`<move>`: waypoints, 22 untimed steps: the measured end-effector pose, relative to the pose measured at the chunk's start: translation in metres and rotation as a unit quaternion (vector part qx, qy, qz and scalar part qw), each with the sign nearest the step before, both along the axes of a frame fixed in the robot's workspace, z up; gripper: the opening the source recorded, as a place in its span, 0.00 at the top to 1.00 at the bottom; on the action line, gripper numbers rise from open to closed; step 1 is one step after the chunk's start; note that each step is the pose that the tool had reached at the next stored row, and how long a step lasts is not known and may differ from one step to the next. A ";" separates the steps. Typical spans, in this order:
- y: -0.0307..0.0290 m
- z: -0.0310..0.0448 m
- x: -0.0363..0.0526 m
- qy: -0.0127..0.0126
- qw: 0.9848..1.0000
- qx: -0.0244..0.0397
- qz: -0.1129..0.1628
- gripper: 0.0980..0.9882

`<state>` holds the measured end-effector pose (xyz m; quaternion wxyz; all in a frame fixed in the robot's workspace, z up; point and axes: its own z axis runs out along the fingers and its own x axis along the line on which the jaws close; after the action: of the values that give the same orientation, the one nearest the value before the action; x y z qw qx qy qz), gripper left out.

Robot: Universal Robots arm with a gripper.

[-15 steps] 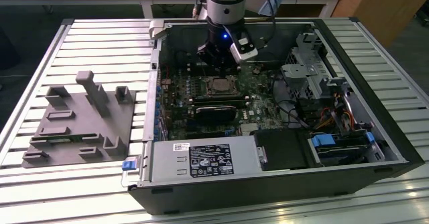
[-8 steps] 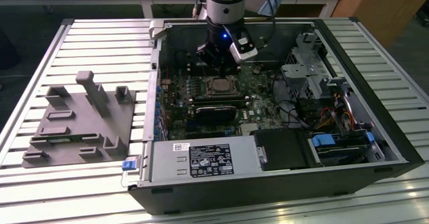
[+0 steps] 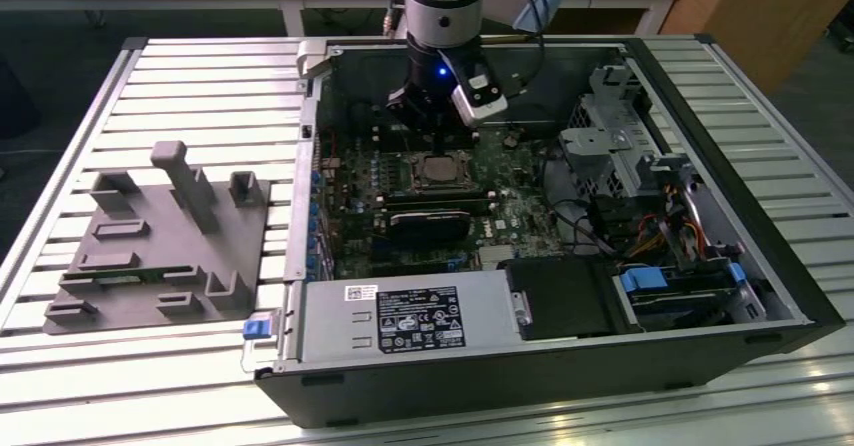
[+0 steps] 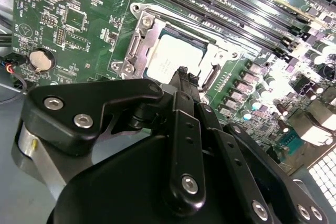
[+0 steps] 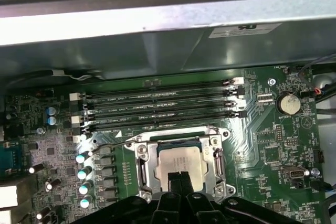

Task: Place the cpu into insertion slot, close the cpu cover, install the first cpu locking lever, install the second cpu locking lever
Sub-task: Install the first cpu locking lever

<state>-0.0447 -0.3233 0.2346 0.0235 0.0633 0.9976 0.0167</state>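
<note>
Holding the cpu [image 5: 181, 159], the insertion slot [image 5: 140, 149] lies under the cpu cover [image 5: 150, 165], below the clenched gripper [image 5: 178, 178].

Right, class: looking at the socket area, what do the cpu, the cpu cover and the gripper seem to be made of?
The cpu: dull pale metal face, matte, softly reflecting. The cpu cover: bright silvery metal, probably stamped steel, with sharp glints. The gripper: matte black, plastic or coated metal; the look leaves it open.
</note>
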 end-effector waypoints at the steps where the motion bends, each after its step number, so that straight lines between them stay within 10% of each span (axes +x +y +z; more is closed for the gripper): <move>1: 0.0000 0.0000 -0.0007 0.000 1.000 0.000 0.000 0.99; 22: 0.0000 0.0000 -0.0242 0.000 1.000 0.000 0.000 0.99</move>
<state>-0.0689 -0.3233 0.2346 0.0235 0.0633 0.9976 0.0167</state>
